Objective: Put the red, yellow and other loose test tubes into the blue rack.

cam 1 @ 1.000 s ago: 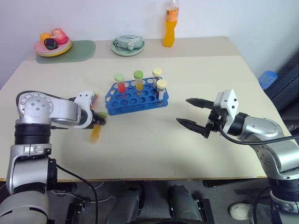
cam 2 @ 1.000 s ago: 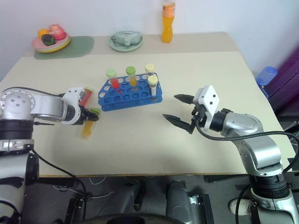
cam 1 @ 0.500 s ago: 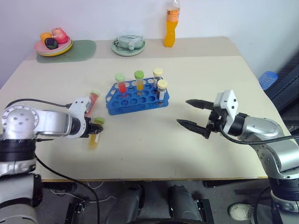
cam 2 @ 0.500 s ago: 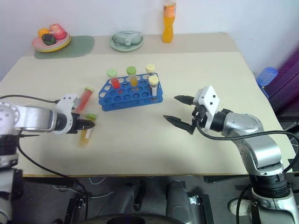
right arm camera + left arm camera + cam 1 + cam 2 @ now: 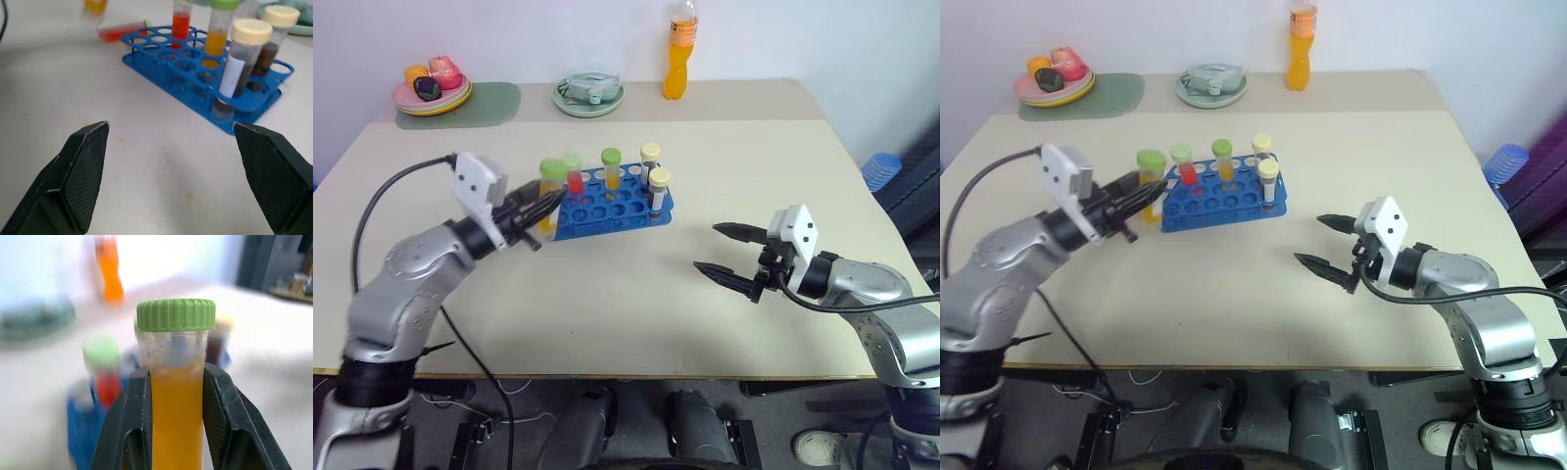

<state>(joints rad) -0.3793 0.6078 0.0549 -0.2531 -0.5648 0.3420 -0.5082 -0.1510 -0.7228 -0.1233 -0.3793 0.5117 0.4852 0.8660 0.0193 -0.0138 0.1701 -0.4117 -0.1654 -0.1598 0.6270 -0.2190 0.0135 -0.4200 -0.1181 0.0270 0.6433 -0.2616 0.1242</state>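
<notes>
Left eye view: my left gripper (image 5: 540, 208) was clamped on a yellow-orange test tube (image 5: 550, 191) with a green cap, held upright off the table (image 5: 636, 294), just beside the near-left end of the blue rack (image 5: 607, 204). Four capped tubes already stood in the rack's holes. My right gripper (image 5: 732, 253) hung above the table well off to the other side of the rack, its two fingers spread wide with nothing between them.

Right eye view: the same picture, with the orange drink bottle (image 5: 1301, 45) and the pale green dish (image 5: 1210, 85) far beyond both grippers at the table's back edge.

Left wrist view: the tube sat squarely between the two black fingers (image 5: 128, 421), cap clear above them, with the rack blurred beyond it.

Right wrist view: ahead of the parted fingers stood the rack, and past its far end a red-filled tube (image 5: 122, 31) lay on its side on the table.

I judged this the carrying step for the yellow tube. The next move called for lining its base over an empty hole, lowering it straight and only then letting go; the red one remained to fetch.
</notes>
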